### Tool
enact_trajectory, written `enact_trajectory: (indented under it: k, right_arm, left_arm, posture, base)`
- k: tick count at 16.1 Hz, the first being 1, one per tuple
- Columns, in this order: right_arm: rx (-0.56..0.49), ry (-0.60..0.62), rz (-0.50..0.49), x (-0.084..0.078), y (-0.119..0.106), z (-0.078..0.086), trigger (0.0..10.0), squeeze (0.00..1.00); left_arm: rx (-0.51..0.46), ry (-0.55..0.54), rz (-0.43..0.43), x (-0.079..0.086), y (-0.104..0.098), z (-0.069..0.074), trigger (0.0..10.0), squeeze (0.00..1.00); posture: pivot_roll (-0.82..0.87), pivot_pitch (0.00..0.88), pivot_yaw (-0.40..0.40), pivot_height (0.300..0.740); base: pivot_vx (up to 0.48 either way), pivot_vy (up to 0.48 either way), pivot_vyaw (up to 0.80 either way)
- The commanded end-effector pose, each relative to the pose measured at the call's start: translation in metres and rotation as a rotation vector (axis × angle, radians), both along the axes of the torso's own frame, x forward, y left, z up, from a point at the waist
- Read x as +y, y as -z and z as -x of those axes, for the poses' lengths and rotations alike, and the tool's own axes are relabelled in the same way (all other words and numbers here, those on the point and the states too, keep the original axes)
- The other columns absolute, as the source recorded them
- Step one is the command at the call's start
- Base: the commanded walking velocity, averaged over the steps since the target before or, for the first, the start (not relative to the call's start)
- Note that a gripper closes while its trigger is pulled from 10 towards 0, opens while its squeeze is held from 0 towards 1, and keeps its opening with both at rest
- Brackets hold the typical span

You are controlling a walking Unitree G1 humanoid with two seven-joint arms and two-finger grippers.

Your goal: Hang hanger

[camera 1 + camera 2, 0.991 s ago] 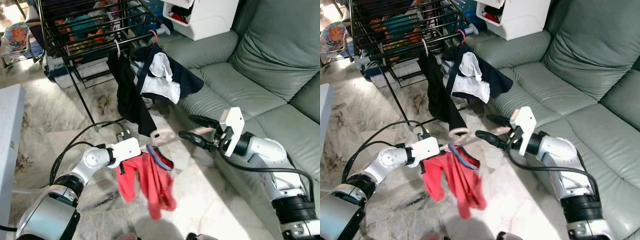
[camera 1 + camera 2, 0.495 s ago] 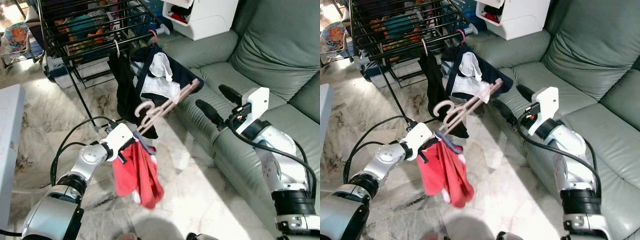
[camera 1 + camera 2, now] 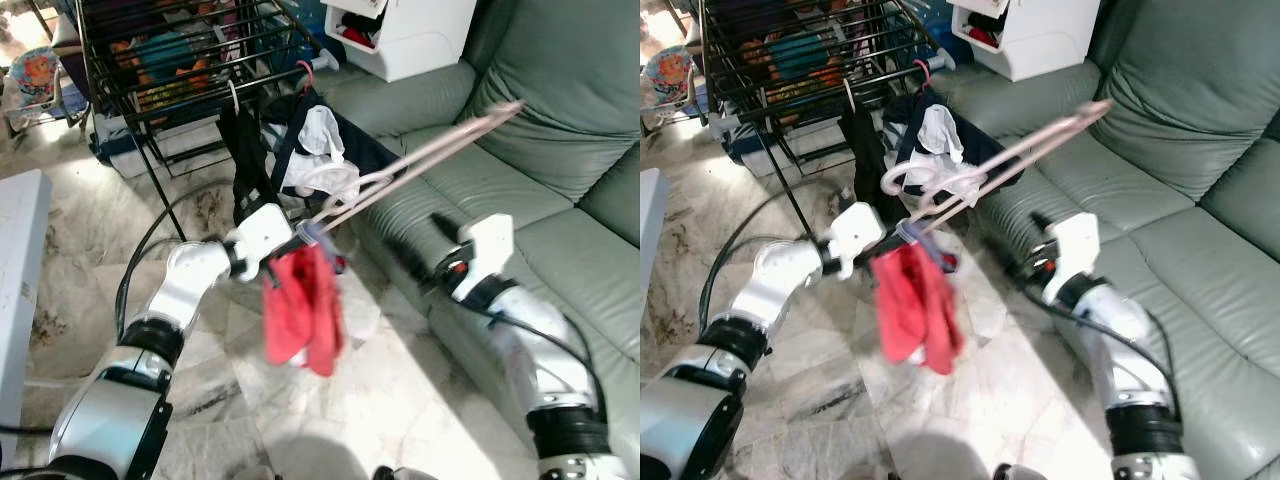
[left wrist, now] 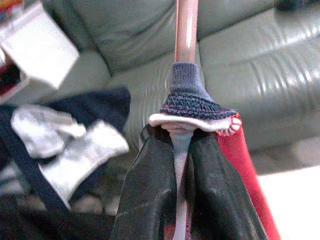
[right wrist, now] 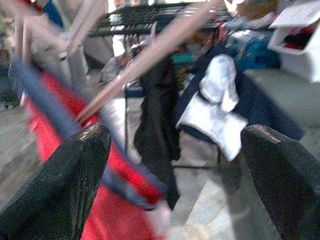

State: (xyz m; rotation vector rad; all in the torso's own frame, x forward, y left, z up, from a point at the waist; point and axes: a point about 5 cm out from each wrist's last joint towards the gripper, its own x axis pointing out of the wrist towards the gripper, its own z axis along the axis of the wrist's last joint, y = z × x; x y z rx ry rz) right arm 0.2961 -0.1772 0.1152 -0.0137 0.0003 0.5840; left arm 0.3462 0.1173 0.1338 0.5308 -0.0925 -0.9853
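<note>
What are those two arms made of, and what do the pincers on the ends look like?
Both arms are silver jointed tubes with black bands and loose black cables. Each wrist carries a white box. The left gripper and right gripper each have two long, matte black fingers.

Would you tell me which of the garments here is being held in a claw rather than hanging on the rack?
The red garment, pinched with its pink hanger in the left claw; the black and navy-and-white ones hang on the rack.

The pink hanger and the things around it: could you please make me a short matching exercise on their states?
Things:
1. pink hanger
2. red garment
3. black garment
4. right pincer

States:
A. open, holding nothing
B. hanging on the drying rack
C. gripped by the left pincer
D. dangling from the hanger

Pairs: 1-C, 2-D, 3-B, 4-A
</note>
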Motion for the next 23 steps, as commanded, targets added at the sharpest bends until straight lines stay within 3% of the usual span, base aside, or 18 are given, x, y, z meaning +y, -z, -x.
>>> enact_trajectory:
  k: [1,2,5,8,10,12,15,20,23]
  right_arm:
    - [0.059,-0.02,0.023,0.004,0.012,0.002,10.0,0.12]
    - [0.11,-0.026,0.05,0.004,0.024,0.004,10.0,0.0]
    - [0.132,-0.016,0.046,0.002,0.028,0.004,10.0,0.0]
    - [0.182,-0.007,0.08,-0.002,0.039,0.004,10.0,0.0]
    - [0.176,-0.009,0.069,-0.002,0.039,0.003,10.0,0.0]
    - [0.071,-0.004,-0.064,-0.003,0.017,-0.001,10.0,0.0]
    - [0.034,-0.001,-0.124,-0.007,0.008,-0.003,10.0,0.0]
    - [0.098,0.007,-0.079,-0.009,0.02,-0.005,10.0,0.0]
    - [0.188,0.035,0.025,-0.011,0.038,-0.005,10.0,0.0]
  left_arm:
    - [-0.039,0.052,0.016,-0.004,-0.018,-0.002,0.0,0.0]
    - [-0.05,0.139,0.026,-0.013,-0.028,0.003,0.0,0.0]
    - [-0.062,0.189,0.031,-0.018,-0.033,0.007,0.0,0.0]
    - [-0.117,0.281,0.091,-0.035,-0.058,0.015,0.0,0.0]
    - [-0.113,0.295,0.111,-0.037,-0.063,0.017,0.0,0.0]
    - [-0.091,0.319,0.074,-0.04,-0.053,0.023,0.0,0.0]
    - [-0.071,0.322,0.052,-0.041,-0.047,0.028,0.0,0.0]
    - [-0.097,0.355,0.116,-0.053,-0.062,0.035,0.0,0.0]
    - [-0.126,0.384,0.164,-0.059,-0.08,0.041,0.0,0.0]
  posture:
    - [-0.04,0.0,0.087,0.74]
    - [-0.03,0.0,0.09,0.74]
    - [-0.03,0.0,0.09,0.74]
    - [-0.03,0.0,0.086,0.74]
    - [-0.03,0.0,0.085,0.74]
    - [-0.04,0.0,0.084,0.74]
    - [-0.04,0.0,0.081,0.74]
    - [-0.04,0.0,0.078,0.74]
    - [-0.04,0.0,0.076,0.74]
  base:
    - [0.0,0.0,0.0]
    - [0.0,0.0,0.0]
    - [0.0,0.0,0.0]
    - [0.0,0.0,0.0]
    - [0.0,0.0,0.0]
    - [0.0,0.0,0.0]
    - [0.0,0.0,0.0]
    - [0.0,0.0,0.0]
    - [0.0,0.0,0.0]
